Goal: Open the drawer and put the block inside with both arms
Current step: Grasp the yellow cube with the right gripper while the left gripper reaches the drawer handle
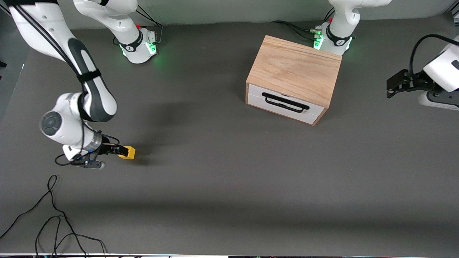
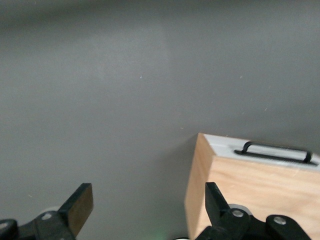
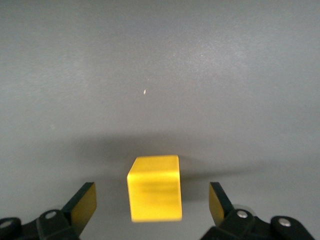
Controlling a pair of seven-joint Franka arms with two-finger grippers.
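The block (image 1: 128, 153) is a small yellow-orange cube on the grey table near the right arm's end. My right gripper (image 1: 118, 150) is low at the block and open. In the right wrist view the block (image 3: 154, 195) sits between the fingers (image 3: 82, 206) with a gap on each side. The drawer (image 1: 283, 103) is shut in the light oak box (image 1: 294, 70), its black handle (image 1: 285, 102) facing the front camera. My left gripper (image 1: 390, 87) is open and empty in the air beside the box at the left arm's end. The left wrist view shows the box (image 2: 250, 190) and the handle (image 2: 276, 150).
Loose black cables (image 1: 53, 218) lie on the table at the edge nearest the front camera, at the right arm's end. The two arm bases (image 1: 138, 44) stand along the table's edge farthest from the front camera, one close to the box.
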